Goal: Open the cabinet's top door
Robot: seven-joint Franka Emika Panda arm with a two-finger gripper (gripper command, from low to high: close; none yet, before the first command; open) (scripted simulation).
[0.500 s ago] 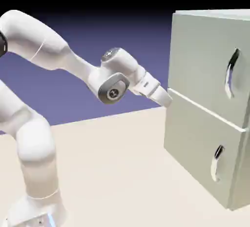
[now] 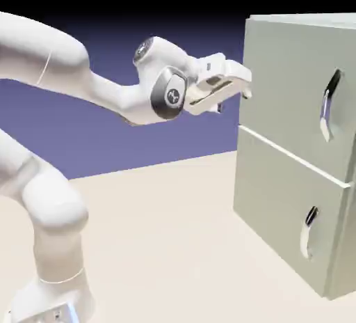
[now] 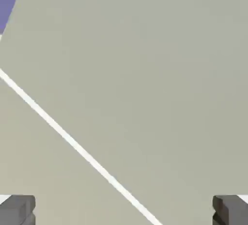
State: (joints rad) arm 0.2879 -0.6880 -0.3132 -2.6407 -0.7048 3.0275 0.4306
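I am holding my gripper [image 2: 236,92] wide apart and empty near the left edge of the cabinet [image 2: 278,196], center right of the frame; the top door [image 2: 292,85] handle [image 2: 329,106] is further right, so I am risking bumping the panel instead of catching it
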